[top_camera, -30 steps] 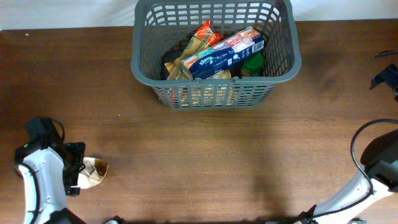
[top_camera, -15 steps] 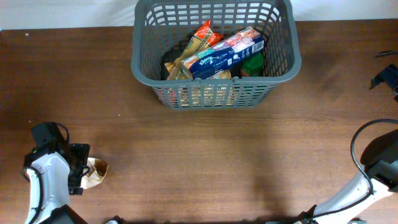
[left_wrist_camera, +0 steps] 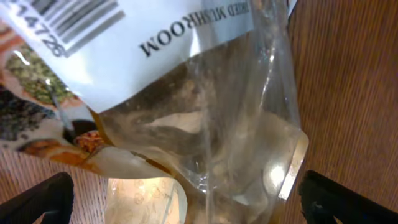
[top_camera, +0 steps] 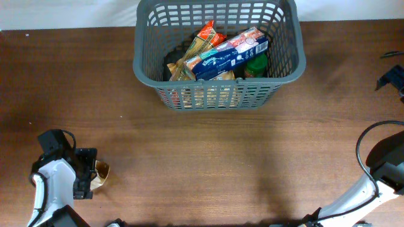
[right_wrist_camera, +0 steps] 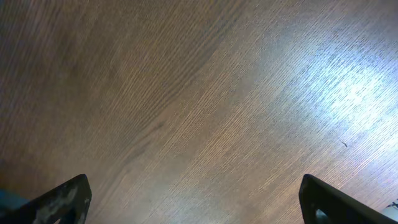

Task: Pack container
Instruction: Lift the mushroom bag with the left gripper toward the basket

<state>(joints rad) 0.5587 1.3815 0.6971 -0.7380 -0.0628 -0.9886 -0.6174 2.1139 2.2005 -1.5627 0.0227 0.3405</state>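
Note:
The dark grey slotted basket (top_camera: 140,69) stands at the far middle of the table and holds several groceries, among them a long blue box (top_camera: 230,52), an orange packet (top_camera: 208,33) and a green item (top_camera: 257,65). A clear bag of dried mushrooms (top_camera: 101,174) lies at the front left. My left gripper (top_camera: 88,180) is down over it. In the left wrist view the bag (left_wrist_camera: 186,124) fills the frame between the wide-apart fingertips (left_wrist_camera: 37,200), and the left gripper (left_wrist_camera: 193,202) is open. My right gripper (right_wrist_camera: 199,199) is open and empty over bare wood.
The brown wooden table (top_camera: 221,164) runs from the basket to the front edge. The right arm (top_camera: 385,157) sits at the far right edge with a looped cable. A white wall lies behind the basket.
My left arm has moved down and slightly right, and now covers more of the mushroom bag. The basket and the right arm have not moved.

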